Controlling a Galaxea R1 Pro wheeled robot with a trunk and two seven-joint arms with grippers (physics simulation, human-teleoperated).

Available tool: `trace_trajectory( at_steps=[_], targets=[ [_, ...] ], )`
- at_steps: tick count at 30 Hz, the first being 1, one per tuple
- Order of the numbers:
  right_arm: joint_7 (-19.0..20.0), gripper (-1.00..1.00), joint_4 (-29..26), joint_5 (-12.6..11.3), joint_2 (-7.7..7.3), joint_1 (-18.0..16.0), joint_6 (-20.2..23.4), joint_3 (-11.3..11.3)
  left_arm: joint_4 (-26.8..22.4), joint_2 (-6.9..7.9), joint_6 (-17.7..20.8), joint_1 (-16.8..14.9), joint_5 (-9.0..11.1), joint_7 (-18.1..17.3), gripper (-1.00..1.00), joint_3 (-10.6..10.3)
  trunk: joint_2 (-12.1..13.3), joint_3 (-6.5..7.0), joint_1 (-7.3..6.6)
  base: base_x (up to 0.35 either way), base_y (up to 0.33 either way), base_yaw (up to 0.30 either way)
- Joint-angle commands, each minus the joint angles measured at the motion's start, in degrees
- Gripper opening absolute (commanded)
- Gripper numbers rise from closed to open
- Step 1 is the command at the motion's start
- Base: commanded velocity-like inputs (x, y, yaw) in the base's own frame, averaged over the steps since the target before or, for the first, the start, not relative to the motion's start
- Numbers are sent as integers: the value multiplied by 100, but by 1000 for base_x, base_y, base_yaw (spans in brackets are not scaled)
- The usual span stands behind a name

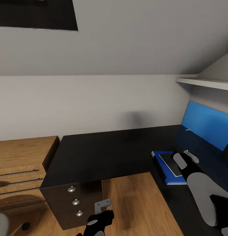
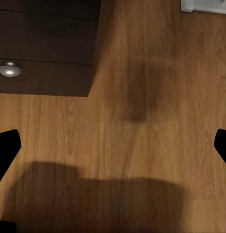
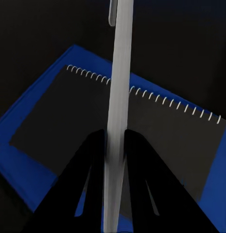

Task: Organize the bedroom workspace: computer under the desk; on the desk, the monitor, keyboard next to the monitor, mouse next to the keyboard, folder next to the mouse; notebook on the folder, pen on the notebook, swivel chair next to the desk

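Notebook (image 3: 117, 131) already lies on the folder (image 3: 40, 179) at the desk (image 1: 104, 150) edge, four o'clock in our head view. Our right fingers (image 3: 113, 145) pinch the pen (image 3: 117, 87) above it; left fingers (image 2: 224, 145) spread over floor (image 2: 142, 145). We judge only the pen's placing left there, black top open at six o'clock

Pale grey wall (image 1: 94, 101), sloped ceiling (image 1: 127, 36), light wooden drawer chest (image 1: 19, 164), wood-plank floor (image 1: 133, 203), white shelf (image 1: 205, 82)
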Motion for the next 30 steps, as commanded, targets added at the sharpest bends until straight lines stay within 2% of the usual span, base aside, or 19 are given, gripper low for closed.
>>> trace_trajectory(
  at_steps=[1, 6, 7, 8, 23, 30],
  targets=[
    [-97, -100, -22, -36, 3, -3, 84, -1, -10, 5, 27, -8, 11, 34, 100, -15, -4, -7, 0, 0, 0, 0],
    [-357, -100, -25, -120, 4, -2, 102, -6, -8, 5, 27, -8, 11, 34, 100, -13, -4, -7, 0, 0, 0, 0],
    [-497, -100, -53, -355, 4, -1, 105, 0, -8, 5, 27, -8, 11, 34, 100, -13, -4, -7, 0, 0, 0, 0],
    [-502, -100, -55, -372, 4, 0, 105, 1, -7, 5, 27, -8, 11, 34, 100, -15, -4, -7, 0, 0, 0, 0],
    [-390, -100, -45, -402, 16, -2, 106, -9, -8, 4, 27, -8, 7, 50, 100, -37, -4, -7, 0, 3, 0, 0],
    [-385, -100, -27, -408, 20, -1, 108, -8, -10, 3, 27, -8, 5, 45, 100, -62, -4, -7, 0, 211, 0, 0]
  ],
)
